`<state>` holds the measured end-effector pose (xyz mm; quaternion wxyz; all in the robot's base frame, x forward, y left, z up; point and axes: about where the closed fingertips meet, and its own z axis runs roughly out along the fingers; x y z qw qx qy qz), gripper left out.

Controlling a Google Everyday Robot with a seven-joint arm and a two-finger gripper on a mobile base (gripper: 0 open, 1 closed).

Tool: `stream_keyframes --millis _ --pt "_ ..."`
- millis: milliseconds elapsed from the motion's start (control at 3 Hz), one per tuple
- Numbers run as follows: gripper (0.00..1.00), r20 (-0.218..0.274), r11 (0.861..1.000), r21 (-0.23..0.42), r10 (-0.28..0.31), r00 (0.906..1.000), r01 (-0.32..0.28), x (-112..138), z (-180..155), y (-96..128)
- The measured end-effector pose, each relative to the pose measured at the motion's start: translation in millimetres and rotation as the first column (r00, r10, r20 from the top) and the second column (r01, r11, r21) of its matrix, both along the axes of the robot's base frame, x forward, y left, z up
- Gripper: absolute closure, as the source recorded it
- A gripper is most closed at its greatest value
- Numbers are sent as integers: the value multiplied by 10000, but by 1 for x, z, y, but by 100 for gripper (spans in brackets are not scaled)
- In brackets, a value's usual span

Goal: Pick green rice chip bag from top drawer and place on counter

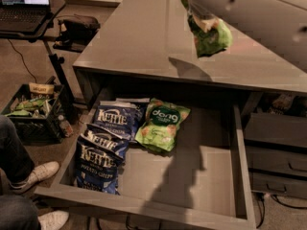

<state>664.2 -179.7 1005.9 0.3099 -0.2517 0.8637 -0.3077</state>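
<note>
My gripper (193,9) is at the top of the camera view, mostly hidden under the pale arm, above the counter (139,37). It is shut on a green rice chip bag (210,36), which hangs in the air over the counter and casts a shadow on it. A second, look-alike green bag (162,123) with "dang" on it lies in the open top drawer (144,206), beside several dark-blue Kettle bags (116,120) (98,158). The right half of the drawer bottom is bare.
Narrower dark stacked drawers (274,152) stand to the right of the open drawer. A black crate (34,113) with packets sits on the floor at left, by a stand with a laptop (23,4). A person's legs and white shoe (34,174) are at lower left.
</note>
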Motion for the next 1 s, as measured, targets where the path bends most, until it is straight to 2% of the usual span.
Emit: stream_keyframes --millis 333,667,1000 --pt "100 -368 9999 7 159 9992 -159 34 -11 9" --pt "100 -1020 9983 208 557 9932 -538 63 -38 24" --pt "100 -1626 9931 502 1128 9802 -1059 80 -71 43"
